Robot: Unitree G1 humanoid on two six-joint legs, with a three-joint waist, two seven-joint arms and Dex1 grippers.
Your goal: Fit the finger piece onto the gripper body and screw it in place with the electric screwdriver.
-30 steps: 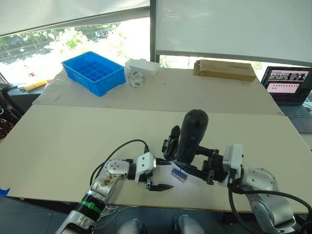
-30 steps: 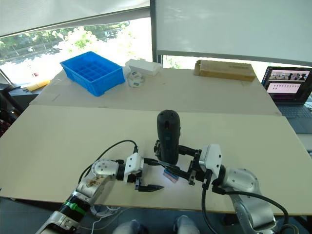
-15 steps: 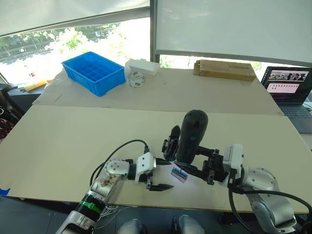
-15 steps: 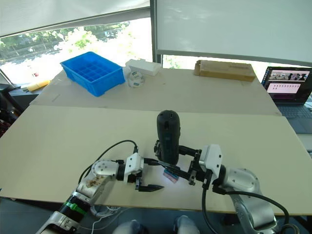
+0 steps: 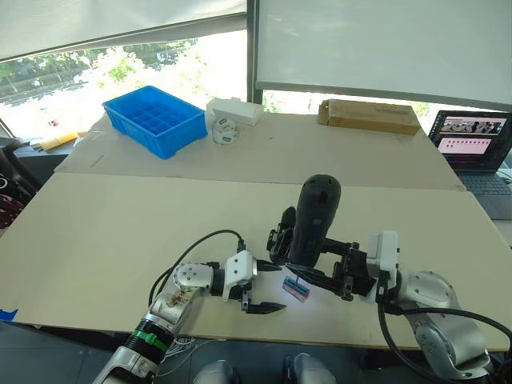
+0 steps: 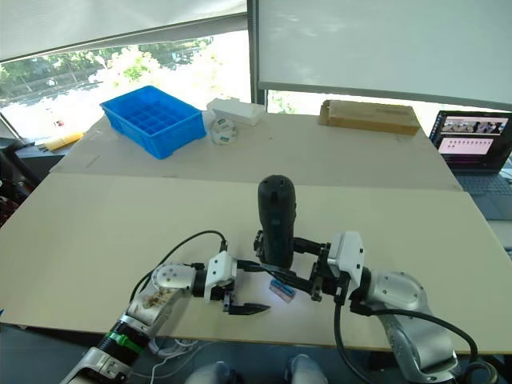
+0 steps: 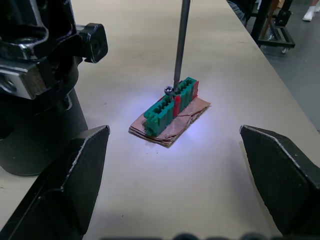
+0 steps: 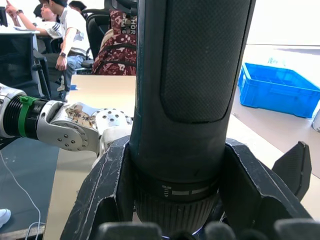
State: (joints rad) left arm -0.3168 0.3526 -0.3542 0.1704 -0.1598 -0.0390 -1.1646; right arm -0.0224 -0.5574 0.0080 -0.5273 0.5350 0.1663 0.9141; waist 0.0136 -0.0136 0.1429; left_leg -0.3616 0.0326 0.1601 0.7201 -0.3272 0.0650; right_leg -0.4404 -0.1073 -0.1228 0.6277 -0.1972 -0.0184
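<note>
Keeping the electric screwdriver (image 5: 316,218) upright in the clamping right fingers (image 8: 112,200) seats its bit on the screw block (image 7: 170,107), left fingers (image 7: 82,165) spread.

Electric screwdriver (image 5: 314,222) stands upright on block (image 5: 294,290), gripper body (image 5: 282,237) behind

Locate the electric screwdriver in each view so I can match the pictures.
Left eye: electric screwdriver upright, centre, in right claw.
Right eye: centre, upright.
Left wrist: thin bit touching green-and-tan block.
Right wrist: black barrel.
Shared landmark: blue bin.
</note>
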